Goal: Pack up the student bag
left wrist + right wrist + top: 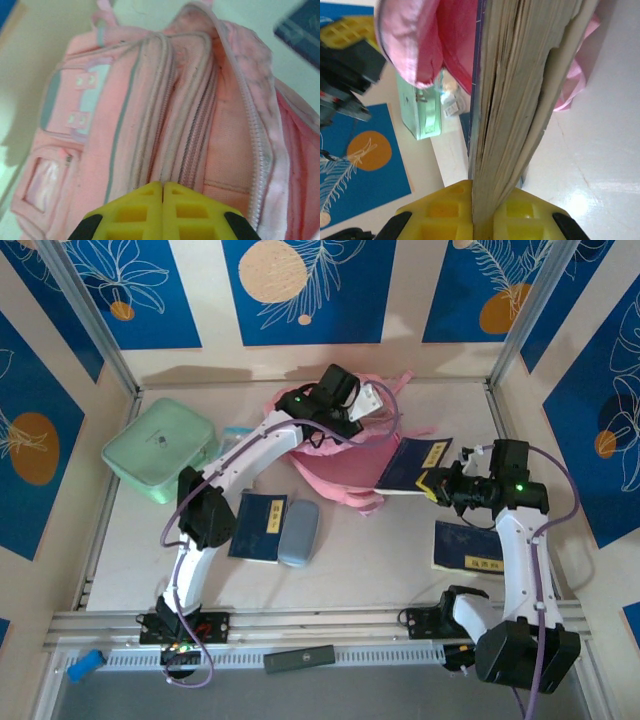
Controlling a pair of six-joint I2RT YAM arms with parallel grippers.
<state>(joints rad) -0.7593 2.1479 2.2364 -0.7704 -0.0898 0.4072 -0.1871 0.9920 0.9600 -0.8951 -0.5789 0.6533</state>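
One slip is threatening — right jaws are clamping the blue book [520,75] by its edge, left jaws sitting shut — and the student bag [150,100] is gaping floppily enough to snag it.

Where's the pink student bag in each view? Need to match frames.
Top external: student bag, upper centre of the frame.
Left wrist: across most of the frame, zips up the middle.
Right wrist: pink fabric, upper left.
Shared landmark: blue book, clamped in the right end effector.
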